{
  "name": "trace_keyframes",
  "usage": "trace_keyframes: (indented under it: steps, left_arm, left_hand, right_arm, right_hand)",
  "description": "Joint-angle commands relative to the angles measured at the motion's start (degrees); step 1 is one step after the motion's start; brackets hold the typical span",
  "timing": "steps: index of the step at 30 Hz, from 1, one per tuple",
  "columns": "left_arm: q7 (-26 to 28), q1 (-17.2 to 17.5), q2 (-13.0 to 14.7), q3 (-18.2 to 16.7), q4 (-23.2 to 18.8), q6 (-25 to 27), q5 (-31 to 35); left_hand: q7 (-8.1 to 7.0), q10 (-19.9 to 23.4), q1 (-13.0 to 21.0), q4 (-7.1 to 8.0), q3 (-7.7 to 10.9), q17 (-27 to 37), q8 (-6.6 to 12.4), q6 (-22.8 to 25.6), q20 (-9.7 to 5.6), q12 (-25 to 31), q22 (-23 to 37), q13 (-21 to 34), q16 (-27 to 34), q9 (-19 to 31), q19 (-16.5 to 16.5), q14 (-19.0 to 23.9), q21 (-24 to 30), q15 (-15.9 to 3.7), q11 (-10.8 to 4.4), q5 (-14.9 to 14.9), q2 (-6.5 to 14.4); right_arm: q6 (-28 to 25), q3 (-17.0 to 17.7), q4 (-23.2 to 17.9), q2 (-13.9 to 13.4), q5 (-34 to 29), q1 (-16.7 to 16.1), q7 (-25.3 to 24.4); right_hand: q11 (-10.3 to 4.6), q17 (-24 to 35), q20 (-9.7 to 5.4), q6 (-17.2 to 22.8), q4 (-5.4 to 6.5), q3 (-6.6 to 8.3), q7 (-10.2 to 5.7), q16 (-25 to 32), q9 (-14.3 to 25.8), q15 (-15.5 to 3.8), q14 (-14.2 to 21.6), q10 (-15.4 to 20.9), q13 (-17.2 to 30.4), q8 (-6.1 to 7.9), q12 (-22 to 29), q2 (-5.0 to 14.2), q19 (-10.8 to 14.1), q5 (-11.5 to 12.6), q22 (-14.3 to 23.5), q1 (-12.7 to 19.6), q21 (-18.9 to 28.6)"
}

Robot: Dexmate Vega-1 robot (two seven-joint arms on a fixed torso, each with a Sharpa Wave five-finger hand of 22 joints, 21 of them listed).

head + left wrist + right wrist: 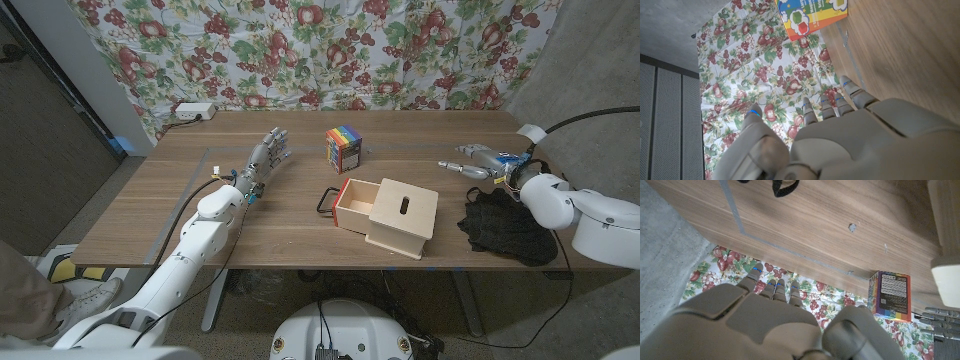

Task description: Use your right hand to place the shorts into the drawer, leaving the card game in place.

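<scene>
The black shorts [508, 226] lie crumpled on the table near its right front edge. My right hand [478, 161] hovers just behind them, fingers stretched toward the middle, holding nothing; its back [775, 325] fills the lower part of the right wrist view. The wooden box [400, 216] stands at the middle, its drawer [355, 204] pulled out to the left with a black handle [327, 200] [785, 186]. The rainbow card game box [343, 147] [812, 15] [890, 294] stands upright behind it. My left hand [265, 160] [840, 140] stands left of the card game, fingers apart and empty.
A white power strip [192, 111] lies at the table's back left corner. A fruit-patterned cloth [320, 50] hangs behind the wooden table [150, 215]. The box's corner [947, 225] shows in the right wrist view.
</scene>
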Motion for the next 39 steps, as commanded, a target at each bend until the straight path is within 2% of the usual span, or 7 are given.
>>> trace_keyframes:
  steps: [1,6,18,23,28,39]
  left_arm:
    - [0.6,-0.1,0.1,0.5,-0.2,-0.6,0.3]
    - [0.7,-0.2,0.1,0.6,-0.1,-0.5,0.3]
    - [0.4,-0.5,0.4,0.8,-0.1,0.0,0.3]
    - [0.3,-0.7,0.4,0.8,0.2,-0.1,0.3]
    - [0.1,-0.7,0.3,0.8,0.4,-0.3,0.2]
    - [-0.2,-0.6,0.2,0.7,0.5,-0.7,0.1]
  left_hand:
    - [-0.12,-0.4,0.3,0.01,0.18,0.3,0.23,-0.1,0.01,-0.1,0.2,0.2,0.0,0.1,-0.2,-0.4,-0.1,-1.13,-0.20,-0.1,-0.1]
    - [-0.12,-0.4,0.3,0.02,0.18,0.3,0.26,0.0,0.33,-0.1,0.2,0.2,0.0,0.1,-0.8,-0.7,-0.2,-0.03,-0.55,-0.2,-0.1]
    - [-0.09,-0.5,0.3,0.06,0.17,0.3,0.43,0.4,0.41,-0.1,0.2,0.2,0.1,0.1,-1.2,-1.0,-0.2,-0.39,-0.38,-0.2,-0.1]
    - [-0.10,-0.5,0.3,0.07,0.16,0.3,0.47,0.5,0.43,-0.1,0.2,0.2,0.1,0.1,-1.2,-1.0,-0.2,-0.50,-0.33,-0.2,-0.1]
    - [-0.11,-0.4,0.3,0.08,0.16,0.3,0.47,0.6,0.44,-0.1,0.2,0.2,0.1,0.1,-1.2,-1.0,-0.1,-0.51,-0.42,-0.2,-0.1]
    - [-0.12,-0.3,0.3,0.11,0.16,0.3,0.45,0.6,0.46,0.0,0.2,0.2,0.2,0.1,-1.2,-1.0,0.0,-0.54,-0.41,-0.3,-0.1]
  right_arm:
    - [0.5,3.3,0.3,-1.8,1.4,-4.4,-1.9]
    - [0.7,3.9,0.2,-2.5,1.4,-4.9,-1.5]
    - [1.3,6.6,0.2,-3.1,2.1,-7.9,-0.9]
    - [1.0,9.1,0.0,-3.2,1.9,-10.4,-0.6]
    - [0.8,12.1,-0.3,-2.4,0.8,-13.2,0.4]
    - [0.2,14.9,-0.8,1.4,-2.9,-15.7,2.2]
  right_hand:
    - [-0.16,0.3,0.11,0.7,0.30,-0.64,0.00,0.3,0.2,-0.34,0.4,0.7,0.3,0.21,0.3,0.31,0.8,0.3,0.0,-0.8,0.3]
    - [-0.17,0.3,0.14,0.7,0.41,-0.78,-0.05,0.3,0.2,-0.39,0.5,0.7,0.3,0.22,0.2,0.25,0.9,0.4,0.0,-1.0,0.2]
    - [-0.32,0.3,0.13,0.8,0.75,-1.21,-0.14,0.2,0.2,-0.44,0.7,0.8,0.3,0.20,0.2,0.08,1.1,0.6,0.0,-1.8,0.1]
    - [-0.34,0.3,0.11,0.8,0.86,-1.40,-0.15,0.2,0.2,-0.51,0.7,0.8,0.3,0.18,0.2,-0.05,1.2,0.7,0.0,-2.0,0.1]
    - [-0.44,0.3,0.06,0.7,0.99,-1.64,-0.15,0.1,0.2,-0.49,0.7,0.8,0.3,0.14,0.2,-0.21,1.3,0.8,0.0,-2.3,0.0]
    - [-0.31,0.3,0.06,0.5,1.12,-1.94,-0.08,0.1,0.2,-0.33,0.9,0.7,0.3,0.04,0.1,-0.40,1.5,1.0,0.0,-2.7,-0.1]
